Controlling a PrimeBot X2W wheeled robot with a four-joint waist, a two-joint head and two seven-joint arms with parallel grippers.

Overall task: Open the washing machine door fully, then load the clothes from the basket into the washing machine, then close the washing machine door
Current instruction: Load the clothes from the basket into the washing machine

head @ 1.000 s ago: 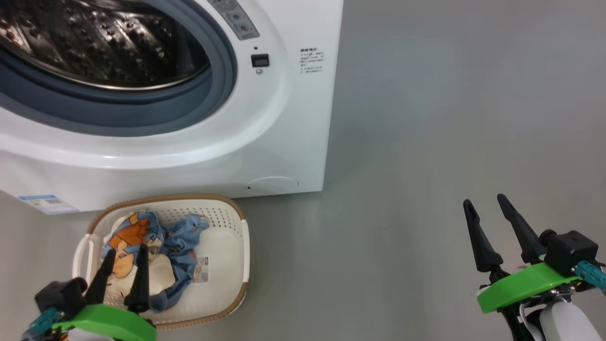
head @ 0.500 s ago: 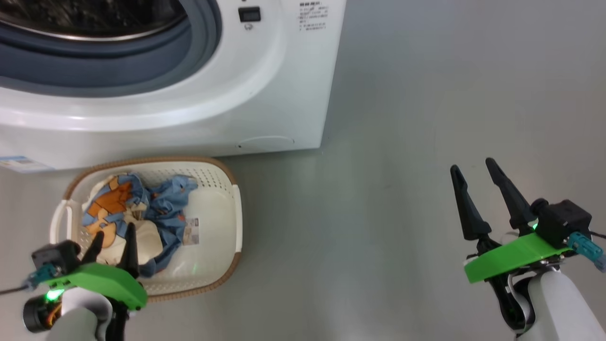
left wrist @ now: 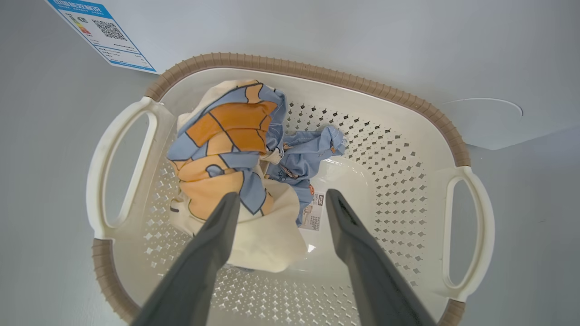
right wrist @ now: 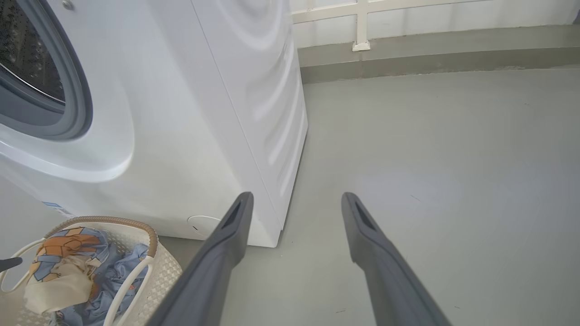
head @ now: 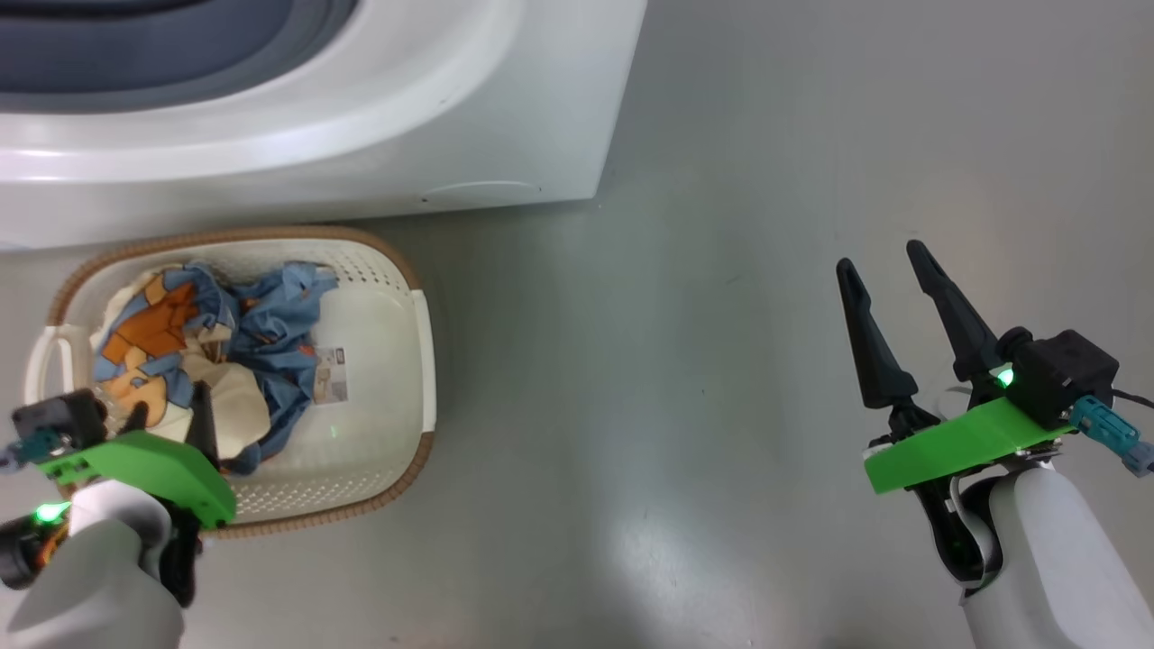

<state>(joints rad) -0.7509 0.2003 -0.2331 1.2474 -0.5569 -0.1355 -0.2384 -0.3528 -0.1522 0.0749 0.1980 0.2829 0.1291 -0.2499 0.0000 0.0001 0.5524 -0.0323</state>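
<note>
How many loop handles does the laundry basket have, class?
2: the left-side handle and the right-side handle of the basket, as the left wrist view shows them. None looks hidden.

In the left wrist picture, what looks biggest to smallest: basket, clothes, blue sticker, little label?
1. Cream-white perforated plastic basket
2. Light-blue and orange clothes
3. Blue-edged paper sticker, partly cut off
4. Small white label

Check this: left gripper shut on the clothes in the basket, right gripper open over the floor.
Wrong: the left gripper is open over the clothes in the basket, gripping nothing; the left wrist view shows it. The right gripper is open over the floor.
</note>
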